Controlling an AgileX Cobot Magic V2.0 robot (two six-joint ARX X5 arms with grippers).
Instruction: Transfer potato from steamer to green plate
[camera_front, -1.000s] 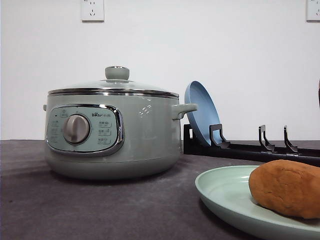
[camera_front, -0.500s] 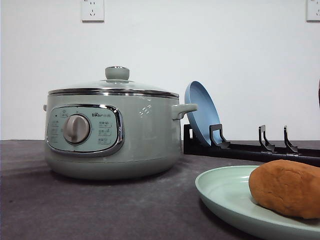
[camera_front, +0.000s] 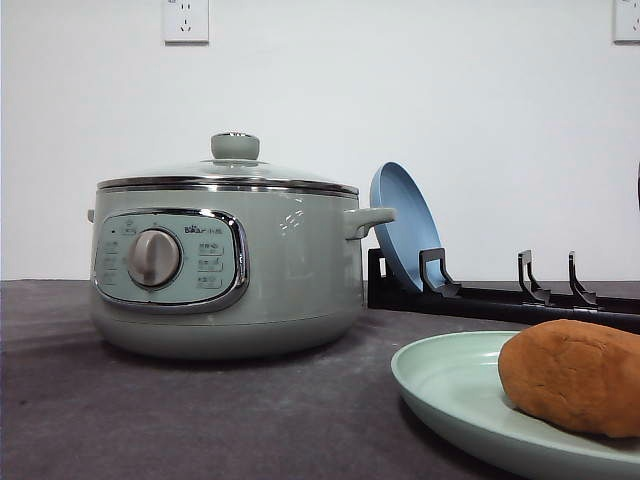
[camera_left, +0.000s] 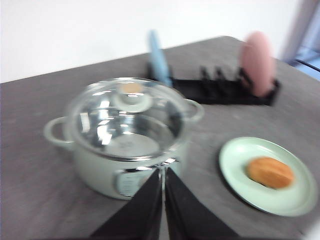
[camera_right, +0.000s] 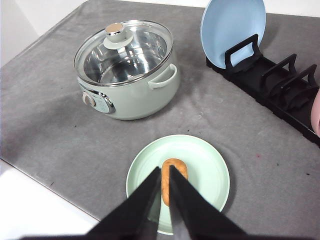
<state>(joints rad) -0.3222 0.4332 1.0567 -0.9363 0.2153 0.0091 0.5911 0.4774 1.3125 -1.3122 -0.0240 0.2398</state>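
The orange-brown potato lies on the pale green plate at the front right of the table. The sage-green steamer stands to the plate's left with its glass lid on. In the right wrist view my right gripper hovers high above the potato and the green plate, fingers shut with nothing between them. The blurred left wrist view has my left gripper shut and empty, above the near side of the steamer, with the potato off to one side.
Behind the green plate a black dish rack holds a blue plate on edge. A pink plate stands at the rack's other end. The grey table's front edge runs close to the green plate.
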